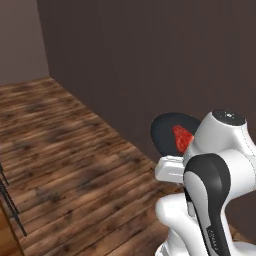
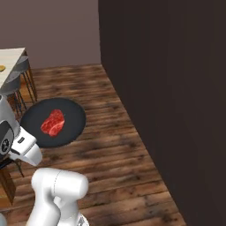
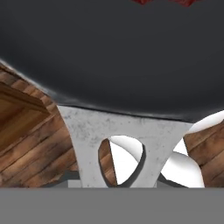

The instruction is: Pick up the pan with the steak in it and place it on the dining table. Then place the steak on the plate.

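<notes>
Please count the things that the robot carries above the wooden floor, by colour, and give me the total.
Black: 1, the pan, held up by its metallic handle
Red: 1, the steak, lying in the pan
Total: 2

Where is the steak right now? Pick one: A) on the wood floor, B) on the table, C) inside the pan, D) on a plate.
C: the red steak lies on the black inside of the pan, which hangs above the wood floor in the right base view.
</notes>
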{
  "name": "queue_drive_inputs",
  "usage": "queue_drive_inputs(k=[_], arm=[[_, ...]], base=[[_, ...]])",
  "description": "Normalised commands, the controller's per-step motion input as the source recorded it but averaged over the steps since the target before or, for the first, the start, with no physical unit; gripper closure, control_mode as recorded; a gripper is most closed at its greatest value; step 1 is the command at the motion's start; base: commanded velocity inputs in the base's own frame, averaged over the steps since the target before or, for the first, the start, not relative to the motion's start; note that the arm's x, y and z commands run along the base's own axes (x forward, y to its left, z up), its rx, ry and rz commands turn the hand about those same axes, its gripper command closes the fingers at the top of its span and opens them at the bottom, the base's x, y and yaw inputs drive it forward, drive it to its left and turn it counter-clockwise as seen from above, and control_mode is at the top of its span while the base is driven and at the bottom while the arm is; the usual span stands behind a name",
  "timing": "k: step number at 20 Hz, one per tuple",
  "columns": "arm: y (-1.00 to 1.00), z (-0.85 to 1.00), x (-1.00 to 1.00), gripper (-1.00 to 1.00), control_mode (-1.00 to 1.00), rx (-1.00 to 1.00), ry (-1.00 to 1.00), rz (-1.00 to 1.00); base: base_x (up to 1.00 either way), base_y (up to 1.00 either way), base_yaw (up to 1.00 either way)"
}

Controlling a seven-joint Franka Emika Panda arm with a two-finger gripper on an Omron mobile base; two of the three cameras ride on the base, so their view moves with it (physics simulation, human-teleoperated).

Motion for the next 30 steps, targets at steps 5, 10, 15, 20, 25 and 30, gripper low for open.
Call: queue_drive_inputs(k=[5, 10, 15, 20, 25, 30], arm=[[0.0, 0.0, 0.0, 1.0, 1.0, 0.0, 0.0, 0.0], [0.0, 0.0, 0.0, 1.0, 1.0, 0.0, 0.0, 0.0], [0.0, 0.0, 0.0, 1.0, 1.0, 0.0, 0.0, 0.0], [0.0, 0.0, 0.0, 1.0, 1.0, 0.0, 0.0, 0.0], [0.0, 0.0, 0.0, 1.0, 1.0, 0.0, 0.0, 0.0], [0.0, 0.0, 0.0, 1.0, 1.0, 0.0, 0.0, 0.0]], base=[[0.0, 0.08, 0.49], [0.0, 0.06, 0.5], [-0.01, 0.07, 0.34], [0.0, 0.01, 0.04], [0.0, -0.74, -0.01], [0.0, -0.94, -0.01]])
